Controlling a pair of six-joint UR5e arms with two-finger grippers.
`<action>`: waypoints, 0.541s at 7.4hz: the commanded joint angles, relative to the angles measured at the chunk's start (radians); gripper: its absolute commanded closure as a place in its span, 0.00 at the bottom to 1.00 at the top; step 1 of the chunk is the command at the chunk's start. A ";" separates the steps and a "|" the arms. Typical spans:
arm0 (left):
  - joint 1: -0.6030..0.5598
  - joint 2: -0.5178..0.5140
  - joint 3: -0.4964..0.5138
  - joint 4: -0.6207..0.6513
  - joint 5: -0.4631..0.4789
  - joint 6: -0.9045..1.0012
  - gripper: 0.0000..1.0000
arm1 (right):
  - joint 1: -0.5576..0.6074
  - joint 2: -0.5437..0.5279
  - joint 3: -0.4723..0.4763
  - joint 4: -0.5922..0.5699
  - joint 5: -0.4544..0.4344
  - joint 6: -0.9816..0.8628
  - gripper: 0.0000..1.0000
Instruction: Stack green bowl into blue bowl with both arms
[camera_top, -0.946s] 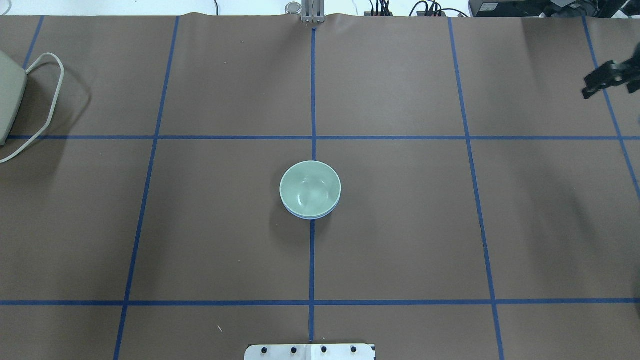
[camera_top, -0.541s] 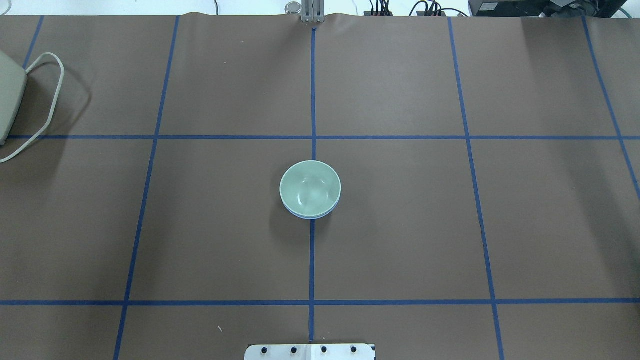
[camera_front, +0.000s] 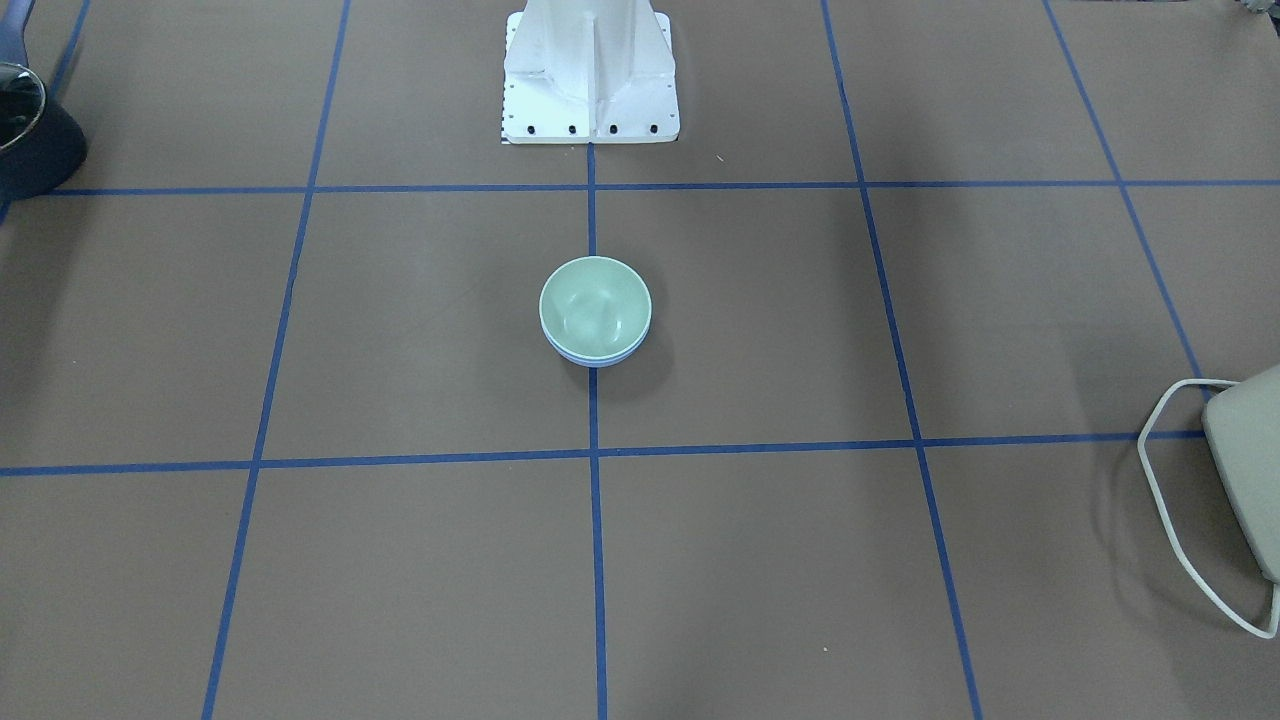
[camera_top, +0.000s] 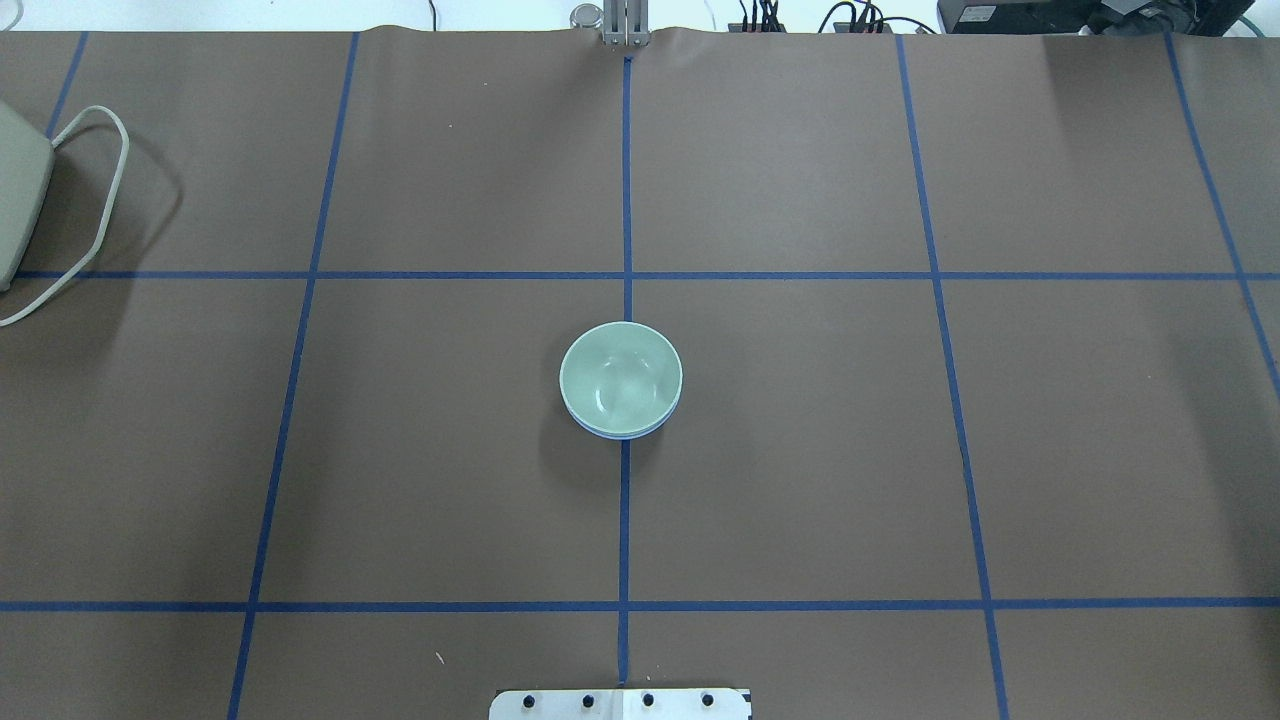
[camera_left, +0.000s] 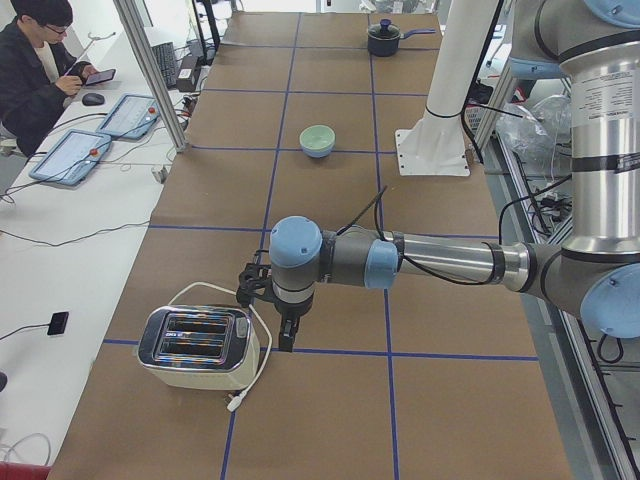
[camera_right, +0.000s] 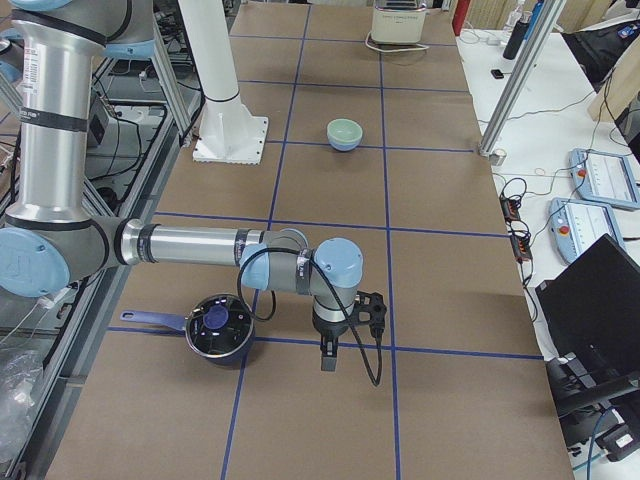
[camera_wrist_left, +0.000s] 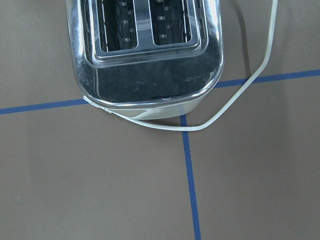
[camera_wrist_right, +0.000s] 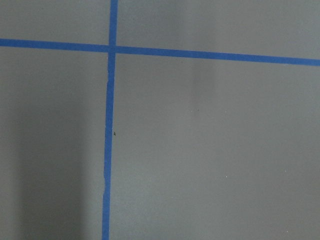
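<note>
Bowls first: my green bowl (camera_top: 620, 372) sits upright inside the blue bowl (camera_top: 620, 434). Only a thin crescent of the blue rim shows under the green one's edge. The nested pair stands near the middle of the brown counter (camera_top: 850, 450). It rests on the blue tape line (camera_top: 626, 180) that runs straight out from my white pedestal (camera_front: 590, 70).

My left pincer (camera_left: 286, 338) hangs pointing down at my left end of the counter, just beside the chrome toaster (camera_left: 195, 346) and well apart from the bowls. Only the side camera there catches it, so I cannot tell whether its jaws stand wide or narrow. My left wrist camera looks down on the toaster's two slots and on its pale cord (camera_wrist_left: 245, 95), which loops across a tape crossing.

My right pincer (camera_right: 329, 356) hangs pointing down at my right end of the counter, near a dark pot (camera_right: 218, 328), and is also well apart from the bowls. It too shows only from the side, so I cannot tell its opening either. My right wrist camera shows only brown paper and crossing tape.
</note>
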 joint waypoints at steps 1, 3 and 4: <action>0.002 0.013 -0.001 0.000 -0.001 0.001 0.01 | 0.001 0.000 0.001 0.000 0.001 0.002 0.00; 0.002 0.014 0.001 -0.001 -0.001 0.001 0.01 | 0.001 0.000 0.002 0.000 0.001 0.002 0.00; 0.002 0.014 0.001 0.000 -0.001 0.001 0.01 | 0.001 0.000 0.002 0.000 0.001 0.001 0.00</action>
